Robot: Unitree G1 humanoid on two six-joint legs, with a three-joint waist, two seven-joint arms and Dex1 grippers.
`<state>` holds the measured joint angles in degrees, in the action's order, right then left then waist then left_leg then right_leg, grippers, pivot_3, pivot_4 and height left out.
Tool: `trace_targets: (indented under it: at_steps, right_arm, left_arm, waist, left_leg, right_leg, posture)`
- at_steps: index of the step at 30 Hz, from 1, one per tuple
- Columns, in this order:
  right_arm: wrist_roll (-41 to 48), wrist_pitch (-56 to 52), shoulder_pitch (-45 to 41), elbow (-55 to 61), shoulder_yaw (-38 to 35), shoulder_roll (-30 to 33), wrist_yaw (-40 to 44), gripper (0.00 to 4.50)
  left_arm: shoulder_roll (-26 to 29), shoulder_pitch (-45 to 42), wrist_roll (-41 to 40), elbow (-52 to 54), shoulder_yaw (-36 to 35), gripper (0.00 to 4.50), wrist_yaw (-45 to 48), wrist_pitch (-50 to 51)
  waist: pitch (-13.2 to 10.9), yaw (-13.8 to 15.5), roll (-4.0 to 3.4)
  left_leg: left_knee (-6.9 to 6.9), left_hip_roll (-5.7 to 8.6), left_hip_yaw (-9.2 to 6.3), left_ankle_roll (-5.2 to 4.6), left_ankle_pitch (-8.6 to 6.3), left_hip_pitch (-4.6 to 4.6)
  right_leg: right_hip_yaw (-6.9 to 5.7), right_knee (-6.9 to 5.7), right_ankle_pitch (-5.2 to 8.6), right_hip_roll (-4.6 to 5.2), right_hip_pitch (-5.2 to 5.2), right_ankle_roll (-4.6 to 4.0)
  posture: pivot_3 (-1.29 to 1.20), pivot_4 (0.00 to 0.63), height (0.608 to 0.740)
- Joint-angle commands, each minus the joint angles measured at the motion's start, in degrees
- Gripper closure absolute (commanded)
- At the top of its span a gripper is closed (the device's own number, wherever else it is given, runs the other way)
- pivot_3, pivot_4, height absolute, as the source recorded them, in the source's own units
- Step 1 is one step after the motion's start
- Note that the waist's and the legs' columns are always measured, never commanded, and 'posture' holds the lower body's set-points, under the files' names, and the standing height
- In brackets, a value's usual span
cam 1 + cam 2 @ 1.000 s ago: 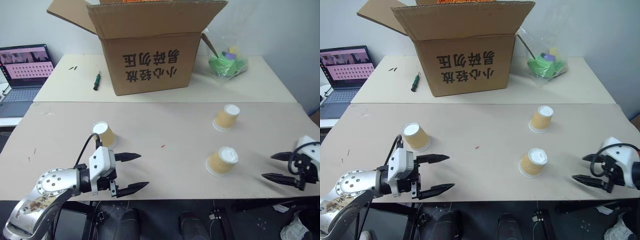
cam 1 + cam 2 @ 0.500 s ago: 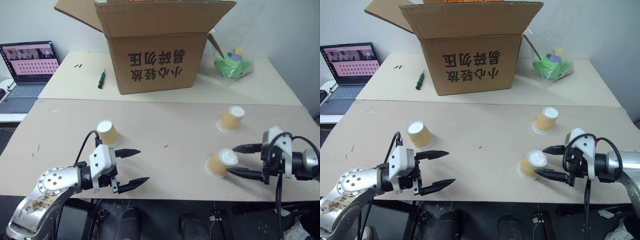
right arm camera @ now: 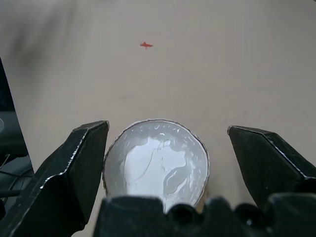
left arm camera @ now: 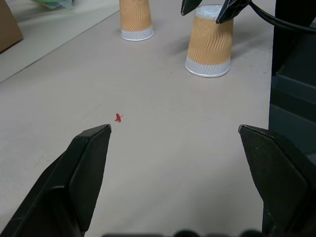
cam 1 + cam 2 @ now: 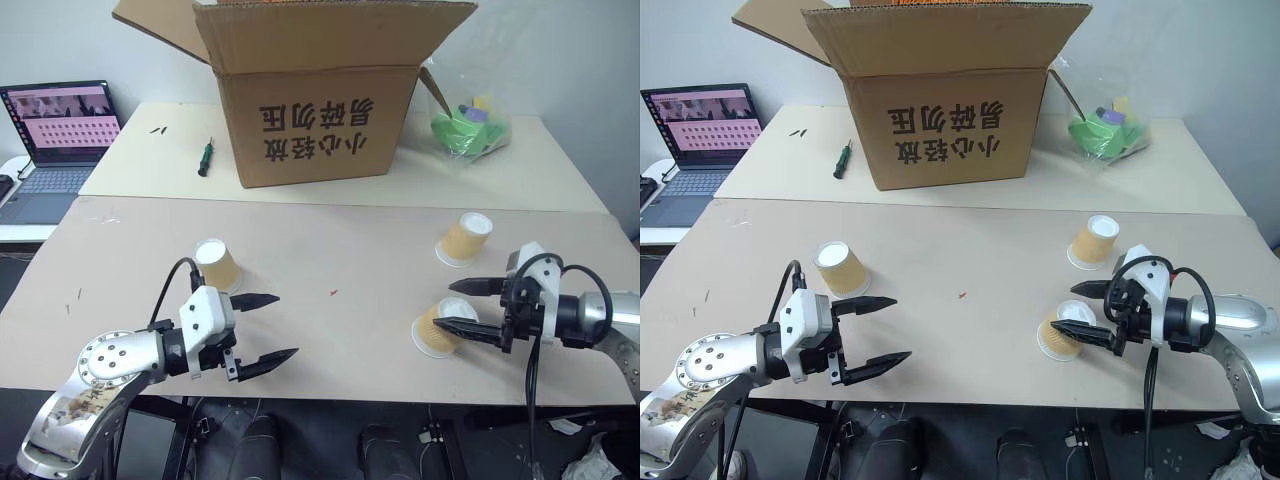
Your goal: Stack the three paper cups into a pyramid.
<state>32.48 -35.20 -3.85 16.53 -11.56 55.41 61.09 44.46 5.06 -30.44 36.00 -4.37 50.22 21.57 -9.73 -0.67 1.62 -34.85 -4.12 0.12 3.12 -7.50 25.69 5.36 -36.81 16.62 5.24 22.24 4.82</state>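
The 3 small tapered paper cups with tan ribbed sides and white rims all stood upside down and apart on the beige tabletop (image 5: pixel 330 240), none stacked. Taking the big open cardboard box with printed characters (image 5: pixel 315 100) as the landmark, the nearest-edge cup (image 5: pixel 438 330) stood well in front of the box and off to its right, close to the table's front edge. The second cup (image 5: pixel 465 238) stood behind that one, nearer the box and also to its right, and the 2 were near each other but not touching. The third cup (image 5: pixel 217 264) stood in front of the box toward its left, well apart from the other 2. The right gripper (image 5: pixel 462 304) had its 2 black fingers spread wide at the top of the nearest-edge cup, 1 finger on each side of its white base and neither pressing on it. The left gripper (image 5: pixel 263 328) hung with its fingers spread and nothing between them, just in front of the third cup. A small red mark (image 5: pixel 332 292) lay on the table between the cups. A green-handled screwdriver (image 5: pixel 203 158) lay left of the box, an open laptop (image 5: pixel 55 130) farther left, and a clear bag of green things (image 5: pixel 468 125) sat to the box's right.
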Motion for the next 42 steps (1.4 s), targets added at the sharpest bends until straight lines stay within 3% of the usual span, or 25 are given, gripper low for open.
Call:
trace_targets:
  at_steps: [1,11,17,21,25,30,33,42]
  right_arm:
    - [-1.2,1.5,0.3,-0.3,0.2,0.0,0.3,0.0]
    - [-3.4,1.6,-0.5,-0.3,3.1,-1.9,-1.1,0.0]
    - [-3.4,1.2,-2.8,-0.2,3.5,-3.0,-2.0,1.58]
    - [-1.7,-0.1,-9.2,-0.3,4.9,-5.1,-1.8,1.58]
    - [-4.9,0.2,-21.0,-4.2,12.8,-10.1,-1.5,1.58]
    - [-14.9,6.3,-34.1,-16.9,27.9,-20.5,1.1,1.58]
    - [-20.5,12.0,-41.5,-29.1,33.1,-27.2,1.9,1.58]
    - [-27.8,25.2,-56.5,-54.9,35.6,-37.4,7.3,1.58]
  left_arm:
    - [-0.2,-0.4,0.1,0.3,-1.1,0.08,-0.1,-0.9]
    - [-0.3,-2.1,0.0,-0.2,-0.9,0.08,-1.0,0.2]
    - [-0.2,-3.2,0.0,-0.2,-0.6,0.0,-1.4,1.0]
    - [-0.3,-3.9,0.1,-0.1,-0.1,0.0,-1.8,1.5]
    - [-0.5,-5.0,0.2,-0.4,0.6,0.0,-2.2,2.2]
    - [-0.7,-5.3,0.6,-0.1,1.2,0.0,-2.6,2.6]
    - [-0.9,-4.7,0.5,0.8,1.0,0.0,-3.1,3.1]
    - [-1.1,-2.3,0.4,3.0,-0.2,0.0,-4.7,4.0]
  waist:
    - [0.0,0.0,0.0]
    - [0.0,-0.1,0.0]
    - [0.0,-0.1,0.0]
    - [0.0,-0.2,0.0]
    - [0.0,-1.0,0.0]
    - [0.0,-1.1,0.06]
    - [0.0,-1.1,0.05]
    - [0.0,-0.9,0.05]
  left_leg:
    - [0.0,0.0,0.0,0.0,0.0,0.0]
    - [-0.02,0.0,0.0,0.0,0.0,-0.02]
    - [-0.02,0.0,0.0,0.0,0.0,-0.03]
    - [-0.02,0.0,-0.01,0.0,0.0,-0.03]
    - [-0.07,0.0,-0.02,0.0,0.01,-0.08]
    - [-0.02,0.0,-0.05,0.01,0.01,-0.08]
    - [-0.01,0.0,-0.06,0.01,0.02,0.01]
    - [-0.01,-0.01,-0.12,0.03,0.03,-0.02]
  right_leg:
    - [0.01,-0.01,0.0,0.0,0.0,0.0]
    - [0.01,-0.06,-0.03,-0.01,0.0,0.1]
    - [0.01,-0.08,-0.13,-0.02,0.0,0.23]
    - [0.01,-0.1,-0.19,-0.02,0.0,0.34]
    - [0.03,-0.19,-0.23,-0.05,0.01,0.36]
    - [0.0,-0.21,-0.24,-0.06,0.0,0.31]
    - [-0.02,-0.27,-0.25,-0.08,0.1,0.3]
    - [-0.14,-0.35,-0.27,-0.08,0.06,0.27]
  posture:
    - [0.0,0.15,0.705]
    - [0.0,0.15,0.705]
    - [0.0,0.15,0.705]
    - [0.0,0.15,0.705]
    - [0.0,0.15,0.705]
    - [0.0,0.15,0.705]
    - [0.0,0.15,0.705]
    - [0.0,0.15,0.705]
